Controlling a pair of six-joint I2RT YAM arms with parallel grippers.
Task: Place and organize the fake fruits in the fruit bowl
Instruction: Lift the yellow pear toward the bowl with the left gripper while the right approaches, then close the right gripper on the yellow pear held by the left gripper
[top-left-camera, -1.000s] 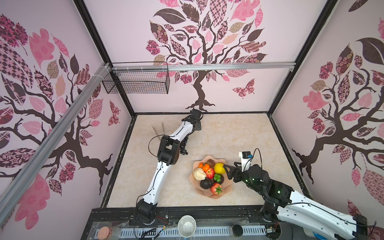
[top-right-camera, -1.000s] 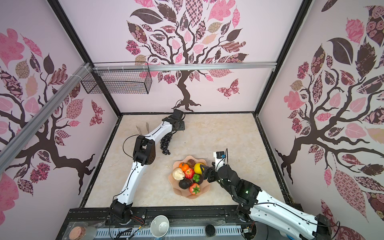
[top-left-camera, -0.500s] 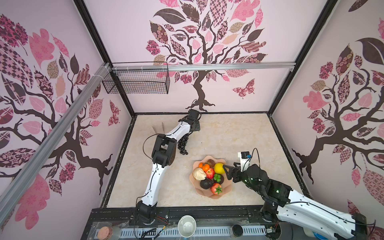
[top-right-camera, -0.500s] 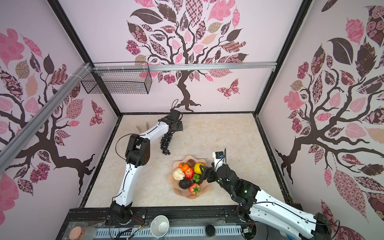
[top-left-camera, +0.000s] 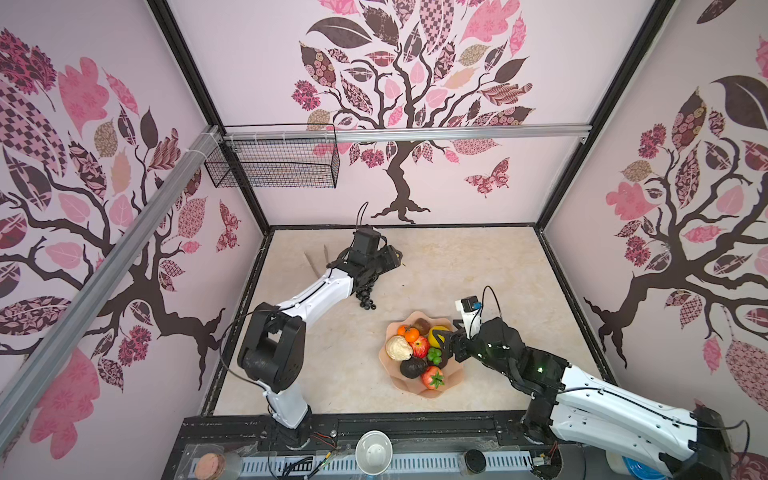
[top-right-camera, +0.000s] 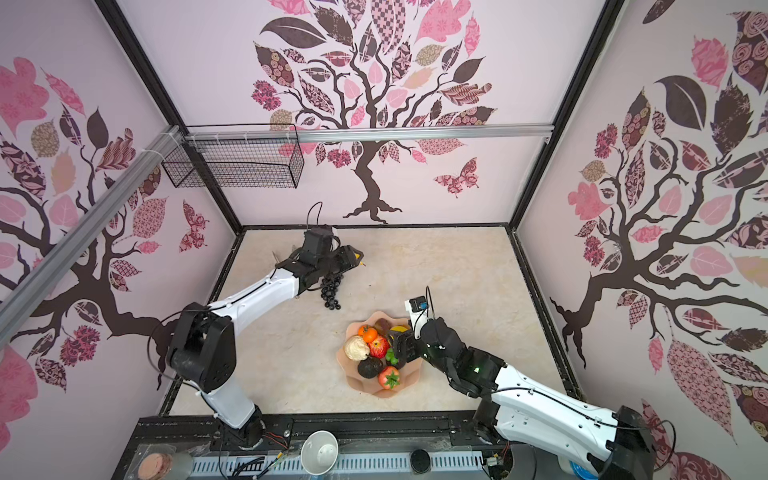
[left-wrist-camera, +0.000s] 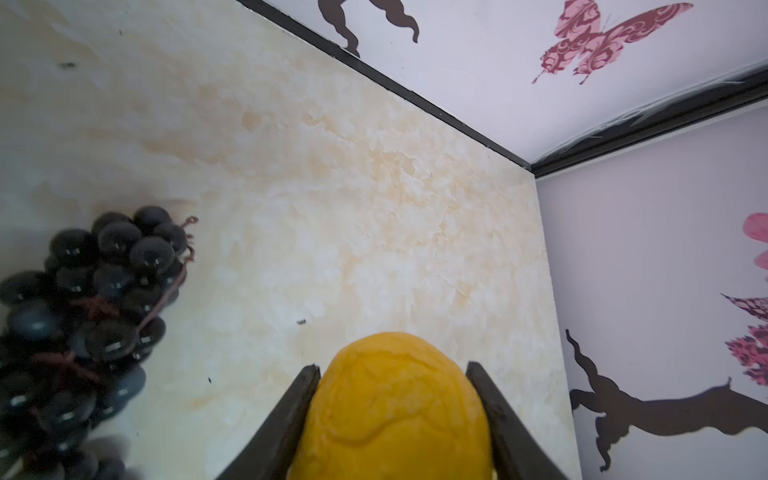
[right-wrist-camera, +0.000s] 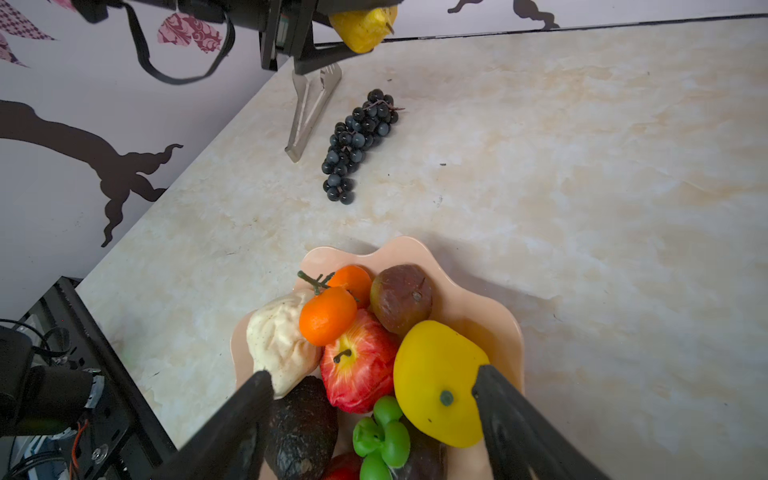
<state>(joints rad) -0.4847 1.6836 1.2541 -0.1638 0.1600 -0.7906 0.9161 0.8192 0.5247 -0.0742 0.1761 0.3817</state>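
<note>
My left gripper (left-wrist-camera: 392, 368) is shut on a small yellow pear (left-wrist-camera: 395, 411), held well above the table near the back wall; in both top views this gripper (top-left-camera: 390, 257) (top-right-camera: 352, 257) is behind the black grape bunch (top-left-camera: 365, 293) (top-right-camera: 330, 294) (left-wrist-camera: 83, 311) (right-wrist-camera: 357, 141), which lies on the table. The peach fruit bowl (top-left-camera: 451, 384) (top-right-camera: 365, 385) (right-wrist-camera: 399, 247) holds oranges (right-wrist-camera: 328, 313), a red apple (right-wrist-camera: 357, 365), a lemon (right-wrist-camera: 436, 374), a cream pear (right-wrist-camera: 278, 340), an avocado (right-wrist-camera: 303, 424) and a brown fruit (right-wrist-camera: 401, 297). My right gripper (right-wrist-camera: 372, 376) (top-left-camera: 446, 345) hangs open over the bowl, holding nothing.
Thin tongs (right-wrist-camera: 309, 108) (top-left-camera: 320, 259) lie beside the grapes at the back left. A wire basket (top-left-camera: 274, 162) hangs on the back wall. A white cup (top-left-camera: 373, 451) stands on the front rail. The black frame edges the table on all sides.
The left jaws have closed a little onto the yellow pear, and the left arm's elbow has swung left and toward the front. The right gripper stays over the bowl.
</note>
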